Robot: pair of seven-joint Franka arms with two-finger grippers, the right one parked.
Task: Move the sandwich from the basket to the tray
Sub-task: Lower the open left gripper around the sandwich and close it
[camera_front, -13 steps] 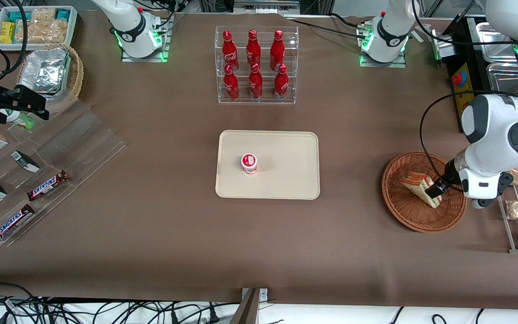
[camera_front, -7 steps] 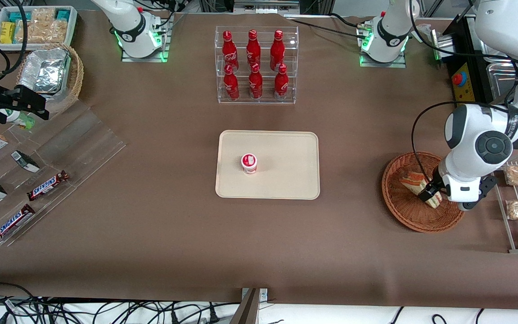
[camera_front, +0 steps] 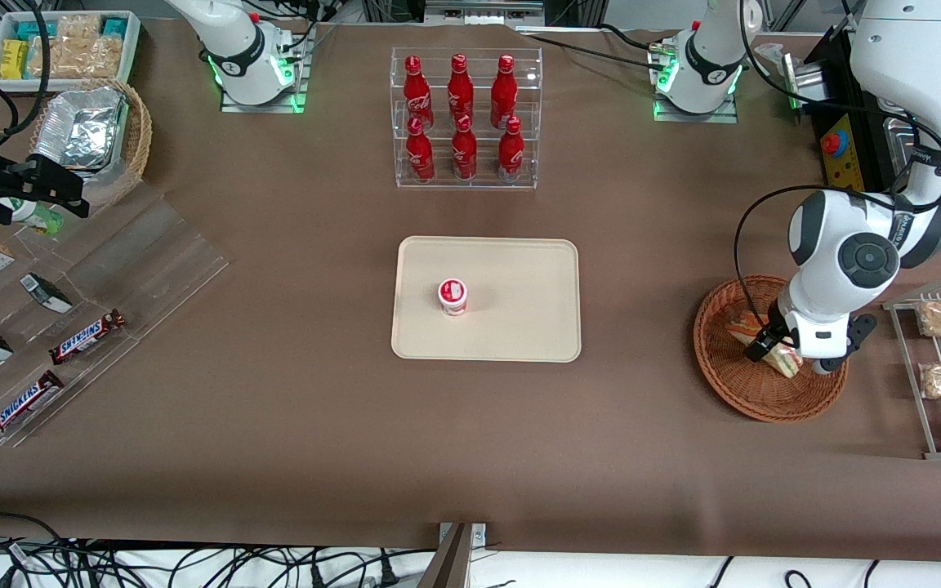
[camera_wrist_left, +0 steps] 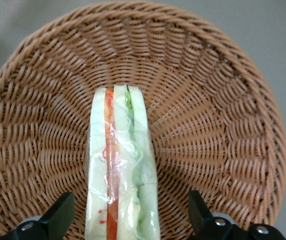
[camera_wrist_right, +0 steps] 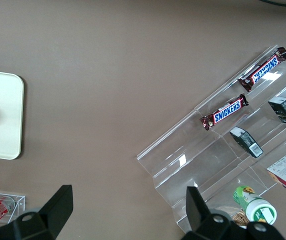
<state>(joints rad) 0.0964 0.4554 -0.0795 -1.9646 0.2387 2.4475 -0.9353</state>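
One sandwich (camera_wrist_left: 122,170) lies in the basket (camera_front: 730,384), on edge, red and green filling stripes facing the wrist camera. Gripper (camera_wrist_left: 128,220) sits low over it, fingers (camera_wrist_left: 58,215) spread wide, one on each side of the wedge with gaps, nothing gripped. One basket, toward the working arm's end of the table. One tray (camera_front: 511,327) mid-table, well apart from the basket, holding one small red-and-white cup (camera_front: 452,296). Six red bottles (camera_front: 460,114) in a clear rack, farther from the front camera than the tray. Two Snickers bars (camera_front: 54,367) on the acrylic stand toward the parked arm's end.
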